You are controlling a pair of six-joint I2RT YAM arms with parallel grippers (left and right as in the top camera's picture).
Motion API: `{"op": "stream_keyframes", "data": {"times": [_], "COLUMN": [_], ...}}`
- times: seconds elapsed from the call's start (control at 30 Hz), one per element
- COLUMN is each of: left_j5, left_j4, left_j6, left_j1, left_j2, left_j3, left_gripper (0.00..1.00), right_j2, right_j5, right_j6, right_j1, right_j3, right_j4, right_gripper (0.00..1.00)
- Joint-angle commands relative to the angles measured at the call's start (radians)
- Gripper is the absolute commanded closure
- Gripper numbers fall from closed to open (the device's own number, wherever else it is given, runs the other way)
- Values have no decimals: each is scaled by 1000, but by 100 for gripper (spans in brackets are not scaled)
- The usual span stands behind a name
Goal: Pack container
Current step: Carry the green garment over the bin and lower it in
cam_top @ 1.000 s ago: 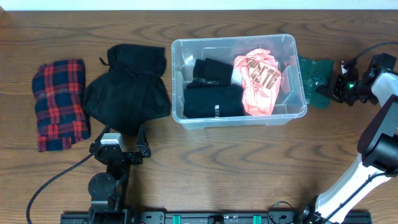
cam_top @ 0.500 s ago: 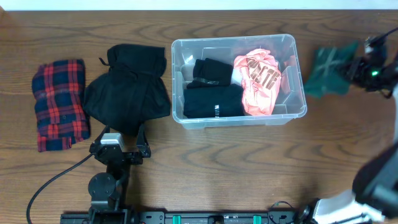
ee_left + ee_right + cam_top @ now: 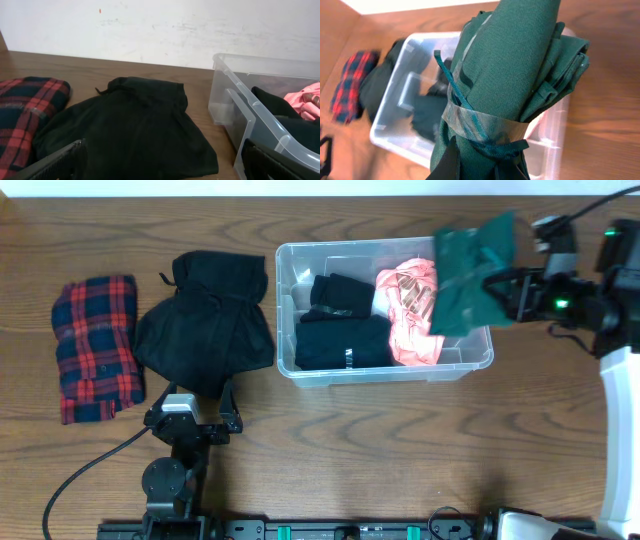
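Over at the 2 o'clock side of the desk (image 3: 400, 450), the right claw (image 3: 503, 284) is clamped on one dark green fabric bundle (image 3: 470, 270). It's rolled up tight with a clear band and a thin green ribbon around it. From overhead the bundle overlaps the 2 o'clock corner of the container (image 3: 400, 373).

That container is the only one. It's a clear plastic bin sitting just toward 12 o'clock from the middle of the desk. Inside it there are three things you can make out: two folded black items (image 3: 343, 343) stacked toward its 9 o'clock end, and one crumpled pink garment (image 3: 412, 310) toward 3 o'clock.

Out on the desk there are two more pieces. One black garment (image 3: 205, 320) lies right beside the container's 9 o'clock wall, and one red-and-navy plaid cloth (image 3: 96, 348) lies further toward 9 o'clock.

The left claw (image 3: 192, 415) sits low at 7 o'clock, fingers spread wide and holding nothing, just at the black garment's edge.
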Motion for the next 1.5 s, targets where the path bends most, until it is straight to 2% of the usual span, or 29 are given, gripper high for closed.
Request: {"op": "stream_keyframes", "data": {"times": [0.0,0.3,0.63,0.73,1.47], "left_j5": [7,7,7,7,7], "left_j4": [-36,-36,-37,-36,-36], "left_j6": [2,2,2,2,2], "left_j1": [-4,-4,-4,-4,-4], "left_j2": [-5,-5,-5,-5,-5], "left_j3": [-14,-14,-14,-14,-14], "left_gripper": [2,2,2,2,2], "right_j2": [5,11,12,12,28], "right_j5": [26,84,21,21,85], "right_j6": [-19,24,37,37,7], "right_j1": [58,106,107,108,185], "right_j3": [-26,-214,-437,-472,-521], "right_j4": [-5,105,373,409,419], "right_gripper": [99,99,99,99,99]}}
